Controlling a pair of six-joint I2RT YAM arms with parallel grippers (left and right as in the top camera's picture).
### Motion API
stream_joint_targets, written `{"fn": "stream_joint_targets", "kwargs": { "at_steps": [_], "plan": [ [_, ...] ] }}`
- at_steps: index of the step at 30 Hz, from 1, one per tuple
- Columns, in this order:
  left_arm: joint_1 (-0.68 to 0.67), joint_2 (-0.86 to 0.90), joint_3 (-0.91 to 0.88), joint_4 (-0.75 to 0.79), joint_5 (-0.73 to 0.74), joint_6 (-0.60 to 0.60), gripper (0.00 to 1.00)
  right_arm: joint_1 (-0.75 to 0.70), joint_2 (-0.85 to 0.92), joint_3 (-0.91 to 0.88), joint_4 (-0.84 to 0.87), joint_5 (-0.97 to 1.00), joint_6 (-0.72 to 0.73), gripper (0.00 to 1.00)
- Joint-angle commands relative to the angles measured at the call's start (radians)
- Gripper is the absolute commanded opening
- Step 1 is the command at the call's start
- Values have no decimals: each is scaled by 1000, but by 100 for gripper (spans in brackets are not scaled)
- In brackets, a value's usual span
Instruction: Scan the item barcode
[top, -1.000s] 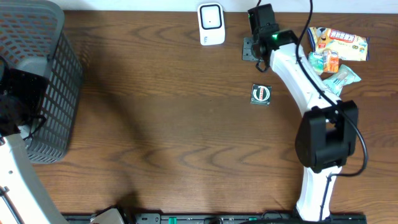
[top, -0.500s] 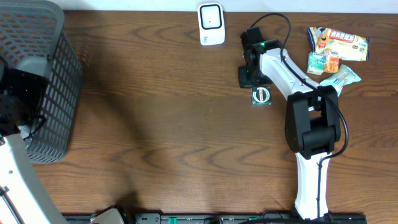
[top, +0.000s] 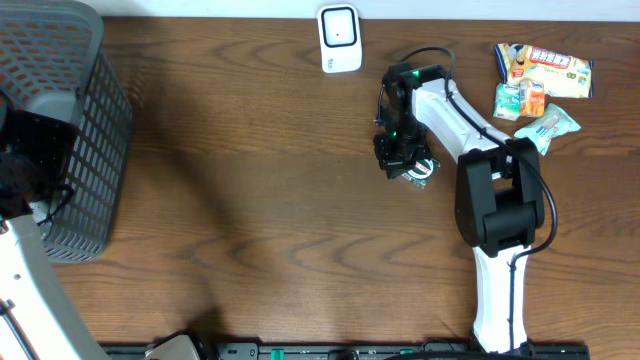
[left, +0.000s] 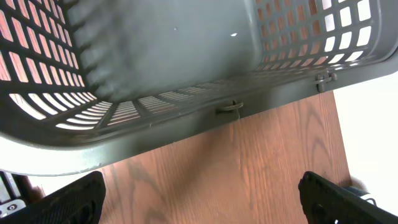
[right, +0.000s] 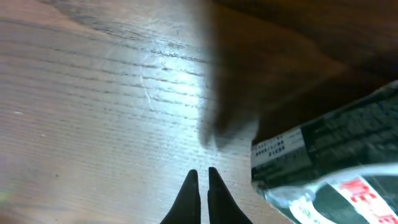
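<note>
Right wrist shows the right claw shut, holding nothing. The dark packet sits at three o'clock; the claw should open first.

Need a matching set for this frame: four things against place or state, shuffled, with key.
1. basket
2. scanner
3. snack packets
4. right gripper

A. top right corner in the overhead view
B. shut, empty, beside the dark packet
C. left edge of the table
D. white, top centre in the overhead view

Pairs: 1-C, 2-D, 3-A, 4-B
</note>
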Motion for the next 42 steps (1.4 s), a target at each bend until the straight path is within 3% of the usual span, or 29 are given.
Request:
{"fn": "stream_joint_targets", "kwargs": {
  "at_steps": [1, 5, 6, 8, 11, 12, 13, 21, 26, 36, 42],
  "plan": [
    [4, 0, 3, -3, -6, -1, 98, -12, -111, 25, 5, -19, 9, 1],
    [4, 0, 3, -3, -6, -2, 97, -37, -201, 25, 53, 27, 162, 2],
    [4, 0, 3, -3, -6, -2, 98, -43, -220, 25, 68, 43, 209, 9],
    [4, 0, 3, -3, -6, -2, 98, -53, -253, 25, 107, 39, 271, 47],
    [4, 0, 3, -3, -6, -2, 98, -63, -294, 25, 139, -64, 294, 77],
    [4, 0, 3, -3, -6, -2, 98, -65, -308, 25, 148, -114, 293, 94],
    [4, 0, 3, -3, -6, -2, 98, -66, -319, 25, 158, -137, 285, 99],
    [4, 0, 3, -3, -6, -1, 98, -65, -340, 24, 131, -76, 294, 99],
    [4, 0, 3, -3, -6, -2, 98, -85, -339, 24, 34, 144, 579, 99],
    [4, 0, 3, -3, -6, -2, 98, -123, -319, -25, 9, 169, 598, 99],
    [4, 0, 3, -3, -6, -2, 98, -129, -303, -102, 48, 167, 736, 99]
  ]
}}
